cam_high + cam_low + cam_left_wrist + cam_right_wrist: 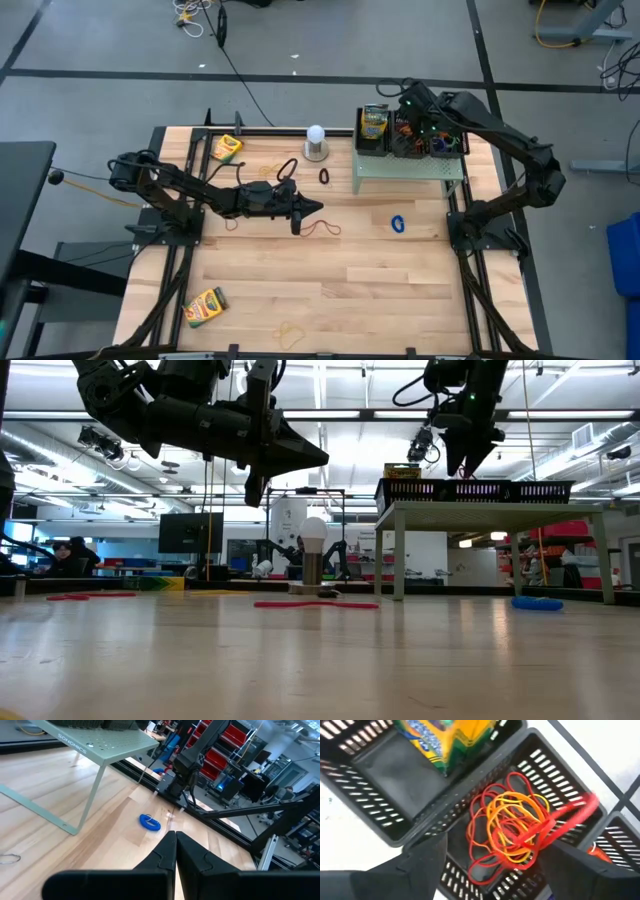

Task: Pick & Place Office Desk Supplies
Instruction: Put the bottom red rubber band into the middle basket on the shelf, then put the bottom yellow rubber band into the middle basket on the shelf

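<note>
My right gripper (425,124) (497,847) hangs open over the middle black mesh basket (540,765) on the pale green riser (410,166). A tangle of red and orange rubber bands (507,827) lies in that basket, with one blurred red band (572,816) at its edge. The neighbouring basket holds a crayon box (437,740). My left gripper (312,208) (175,845) is shut and raised above the table's middle, holding nothing I can see. On the table lie a red band (321,228), a black band (324,176), a blue band (398,223) and two crayon boxes (227,148) (204,306).
A white ball on a metal base (316,140) stands left of the riser. A tan band (290,330) lies near the table's near edge. Bare wood (400,290) spreads across the near right part. People and other equipment show in the room beyond.
</note>
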